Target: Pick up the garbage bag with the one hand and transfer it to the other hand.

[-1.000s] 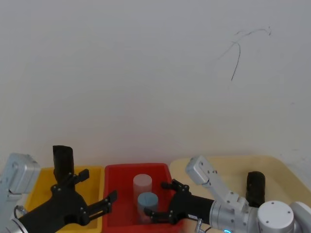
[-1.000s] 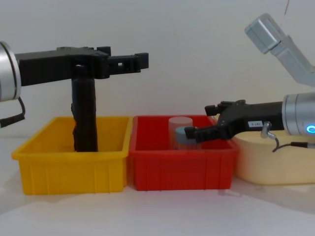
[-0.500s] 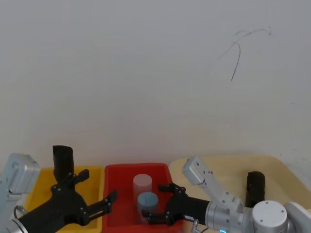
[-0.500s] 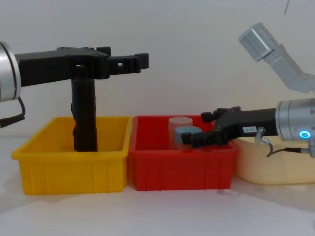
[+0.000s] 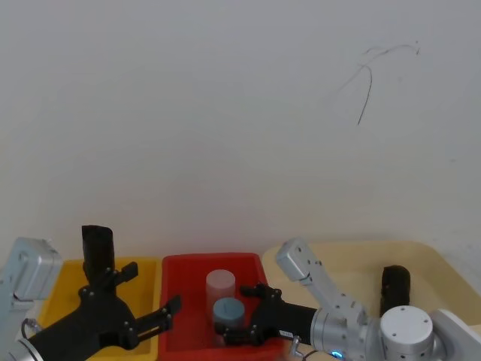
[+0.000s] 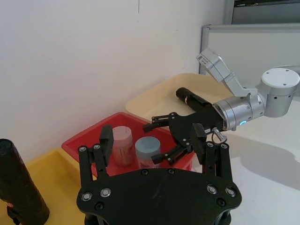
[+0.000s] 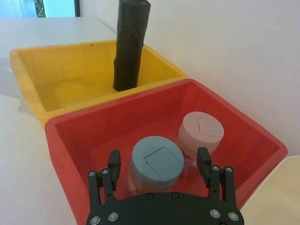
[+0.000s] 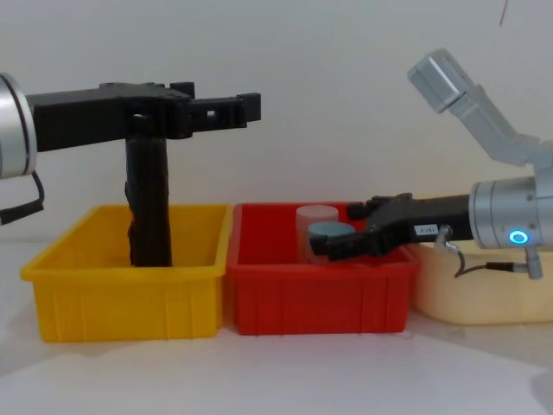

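Garbage bag: tall matte black crinkled plastic roll (image 8: 149, 203), upright, long axis vertical, in yellow plastic bin (image 8: 121, 294).
Left gripper (image 8: 246, 108): fingers apart, above bin.
Right gripper (image 8: 333, 246): fingers spread, over red plastic bin (image 8: 315, 298).

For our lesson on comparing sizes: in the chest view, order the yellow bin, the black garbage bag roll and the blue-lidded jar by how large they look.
1. Yellow bin, the broadest.
2. Garbage bag, tall but narrow, standing in that bin.
3. Blue-lidded jar, mostly hidden behind the red bin's wall, so its full size is unsure.
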